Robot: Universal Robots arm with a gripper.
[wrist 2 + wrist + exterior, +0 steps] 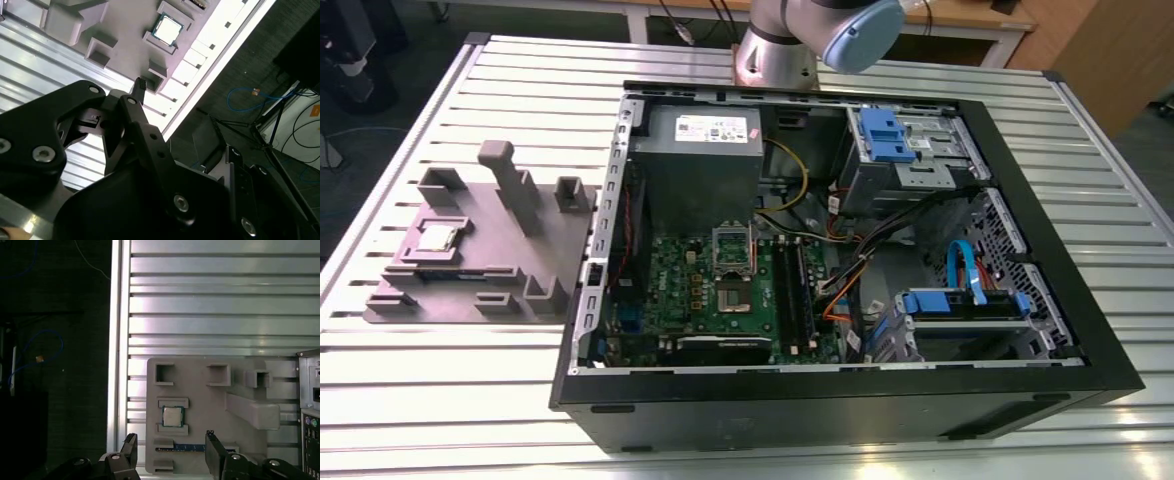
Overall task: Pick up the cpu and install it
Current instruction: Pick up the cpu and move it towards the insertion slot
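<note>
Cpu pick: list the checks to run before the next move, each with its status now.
1. Cpu lying flat in its pocket on the block, metal top up: ok.
2. Gripper open, holding nothing: ok.
3. Gripper roughly lined up with the cpu in the first wrist view, not touching it: ok.
4. Socket empty with its frame lifted: looks so in the exterior view, ok.
5. Cpu corner mark matched to the socket: cannot tell.
6. Case open above the socket: ok.
</note>
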